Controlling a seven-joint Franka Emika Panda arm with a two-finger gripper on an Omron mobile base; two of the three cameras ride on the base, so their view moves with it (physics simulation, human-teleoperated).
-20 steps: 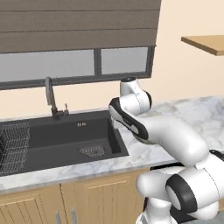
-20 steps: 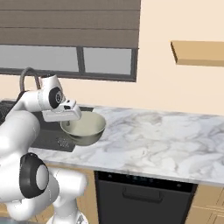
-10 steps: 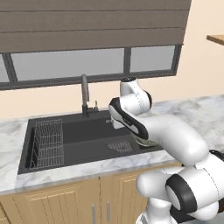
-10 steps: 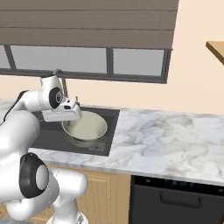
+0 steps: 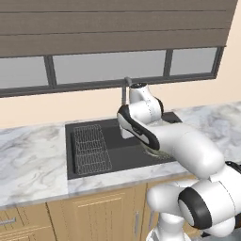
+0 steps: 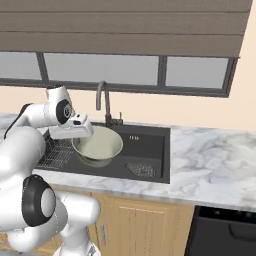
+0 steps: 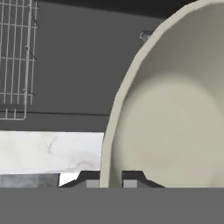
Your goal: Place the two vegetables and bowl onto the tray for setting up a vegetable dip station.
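The marbled desk [image 6: 210, 155] and dark sink [image 6: 145, 150] have slid right across both base views since a second ago: your base is driving left, carrying the bowl [image 6: 98, 146] over the sink toward a tray not yet reached. Your hand view and right base view show the tool [image 7: 110, 179] clamped on the bowl's rim.

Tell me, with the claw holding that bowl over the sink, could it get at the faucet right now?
Probably not. The claw is shut on the bowl's rim, so its fingers are occupied, and the bowl hangs between it and the faucet behind the sink.
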